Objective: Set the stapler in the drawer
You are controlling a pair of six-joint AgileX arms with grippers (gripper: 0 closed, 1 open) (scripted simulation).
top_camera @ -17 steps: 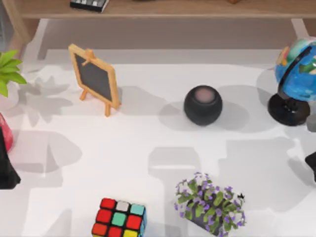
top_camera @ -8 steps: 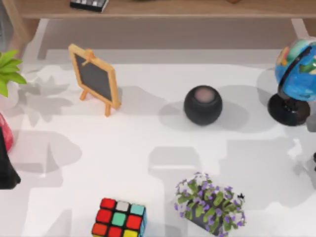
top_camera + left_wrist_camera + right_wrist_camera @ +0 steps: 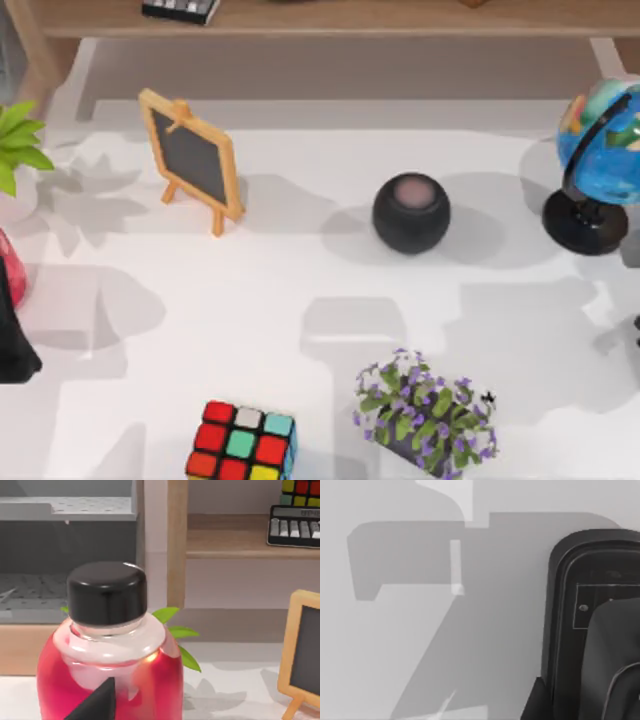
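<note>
Top view: black round speaker (image 3: pixel 411 213) mid-bench (image 3: pixel 300 300); small chalkboard easel (image 3: pixel 192 160) to its left, globe (image 3: pixel 600 165) to its right, colour cube (image 3: pixel 241 442) and purple flower pot (image 3: pixel 425 415) nearer. Red bottle (image 3: pixel 110 655) just before left wrist. Stapler close under right wrist. Jaws' opening: cannot tell, either arm.

Stapler (image 3: pixel 585 575): black, rounded end with a raised rim, lying flat on the white desk close under my right wrist. Drawer (image 3: pixel 65 535): grey, perforated panels, dark inside; cannot tell how far open.
</note>
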